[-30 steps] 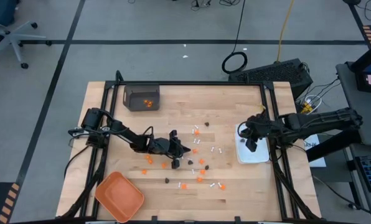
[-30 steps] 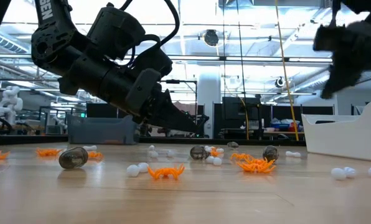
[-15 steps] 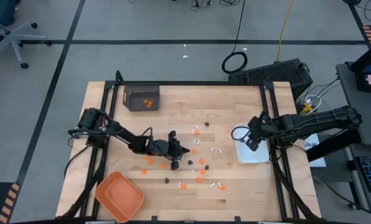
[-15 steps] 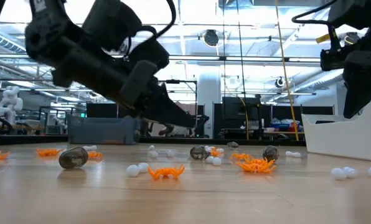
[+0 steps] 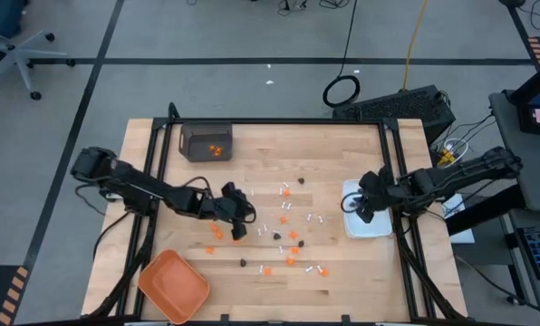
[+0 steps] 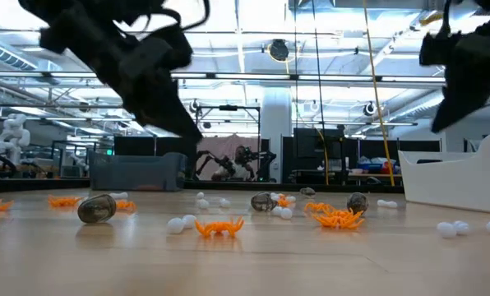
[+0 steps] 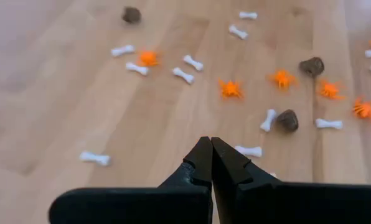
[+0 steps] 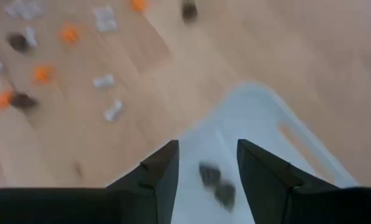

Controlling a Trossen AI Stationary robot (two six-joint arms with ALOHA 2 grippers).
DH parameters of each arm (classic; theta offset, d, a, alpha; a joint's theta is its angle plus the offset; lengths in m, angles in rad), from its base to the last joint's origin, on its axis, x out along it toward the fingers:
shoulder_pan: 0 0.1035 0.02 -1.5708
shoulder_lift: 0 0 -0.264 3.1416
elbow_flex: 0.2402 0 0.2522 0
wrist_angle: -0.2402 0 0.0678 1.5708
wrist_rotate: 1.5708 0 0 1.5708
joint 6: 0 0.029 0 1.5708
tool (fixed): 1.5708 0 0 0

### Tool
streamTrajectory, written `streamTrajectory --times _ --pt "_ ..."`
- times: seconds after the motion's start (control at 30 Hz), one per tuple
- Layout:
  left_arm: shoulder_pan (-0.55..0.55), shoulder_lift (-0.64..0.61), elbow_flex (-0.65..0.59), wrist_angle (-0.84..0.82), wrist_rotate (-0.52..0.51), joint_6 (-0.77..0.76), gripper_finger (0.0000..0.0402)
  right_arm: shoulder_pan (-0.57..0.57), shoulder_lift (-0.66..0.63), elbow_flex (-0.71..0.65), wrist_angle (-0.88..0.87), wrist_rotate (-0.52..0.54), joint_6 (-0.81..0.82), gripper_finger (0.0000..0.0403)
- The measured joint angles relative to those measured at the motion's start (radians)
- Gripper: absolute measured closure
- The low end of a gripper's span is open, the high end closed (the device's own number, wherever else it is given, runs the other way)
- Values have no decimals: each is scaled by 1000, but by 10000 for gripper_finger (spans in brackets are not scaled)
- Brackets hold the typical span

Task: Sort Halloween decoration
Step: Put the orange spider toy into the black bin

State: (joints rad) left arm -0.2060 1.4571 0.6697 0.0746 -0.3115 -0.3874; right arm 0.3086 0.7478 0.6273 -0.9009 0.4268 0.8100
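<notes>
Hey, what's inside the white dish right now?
Two dark brown-black bits lie in the white dish, seen between the right end effector's open fingers. Those fingers cover the dish's near part, so anything more there is hidden.

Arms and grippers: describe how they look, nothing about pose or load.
Both arms are black, jointed, with loose black cables along their links. The left gripper has two slim black fingers tapering to points. The right gripper has two black fingers of the same kind. No markings are legible.
</notes>
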Motion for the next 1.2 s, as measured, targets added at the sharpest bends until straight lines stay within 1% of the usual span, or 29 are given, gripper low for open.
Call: streamTrajectory --times 0.13,0.23,0.33,0.4,0.5,0.63,0.73,0.83,0.93,1.03,1.2 --pt "24 -113 0 -80 -56 0 401 93 25 0 103 202 -16 259" --pt "50 -172 0 -135 -90 1 401 149 64 0 221 351 -83 260" --pt "74 -197 0 -166 -128 16 401 186 137 0 390 452 -203 260" --pt "86 -194 0 -181 -131 68 399 199 205 0 522 482 -288 260" --pt "113 -161 0 -193 -114 111 377 208 320 0 714 486 -414 260" --pt "164 -124 0 -189 -80 129 320 228 482 0 956 476 -566 260" --pt "197 -100 0 -192 -46 179 274 232 603 0 1138 435 -687 260" --pt "230 -81 0 -185 12 226 241 228 716 0 1295 404 -786 260" --pt "257 -59 0 -170 36 253 223 217 821 0 1448 398 -865 260" --pt "276 -29 2 -138 51 299 219 202 913 0 1583 379 -932 260" --pt "298 36 2 -87 158 359 218 185 1012 0 1725 377 -968 260"
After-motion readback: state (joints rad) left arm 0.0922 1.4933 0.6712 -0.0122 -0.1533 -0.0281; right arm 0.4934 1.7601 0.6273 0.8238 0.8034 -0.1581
